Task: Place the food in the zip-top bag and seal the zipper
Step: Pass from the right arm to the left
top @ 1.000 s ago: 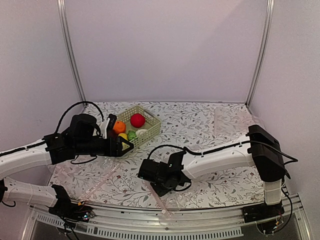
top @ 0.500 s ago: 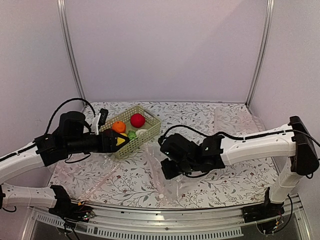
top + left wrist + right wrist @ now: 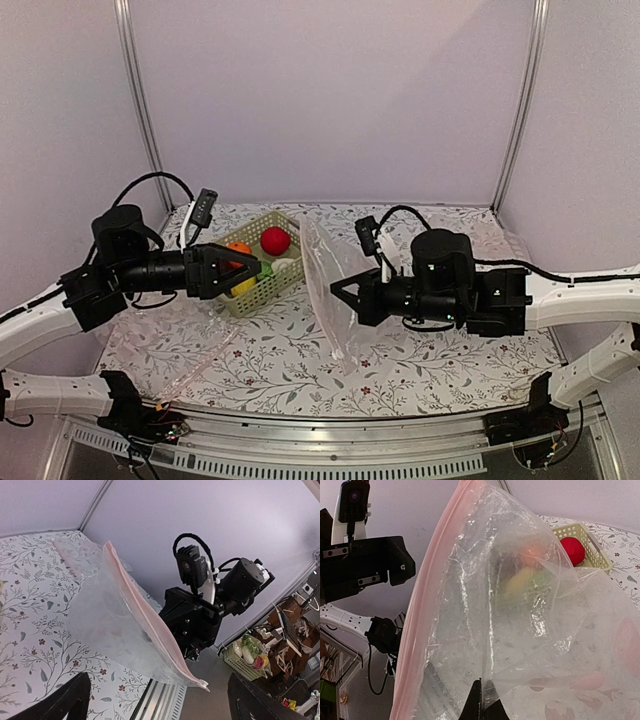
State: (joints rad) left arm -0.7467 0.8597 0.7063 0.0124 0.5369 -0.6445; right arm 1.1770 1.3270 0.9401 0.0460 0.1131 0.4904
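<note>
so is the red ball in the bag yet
No, the red ball sits in the green basket, apart from the lifted zip-top bag.

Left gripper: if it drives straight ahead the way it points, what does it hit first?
Likely the zip-top bag, held up by the right gripper and dead ahead in the left wrist view. Depth between them is unclear.

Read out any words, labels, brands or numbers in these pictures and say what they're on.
None can be read: no lettering shows on the zip-top bag, the green lattice basket or the floral table cover.
The background clutter in the left wrist view is too blurred to tell.
</note>
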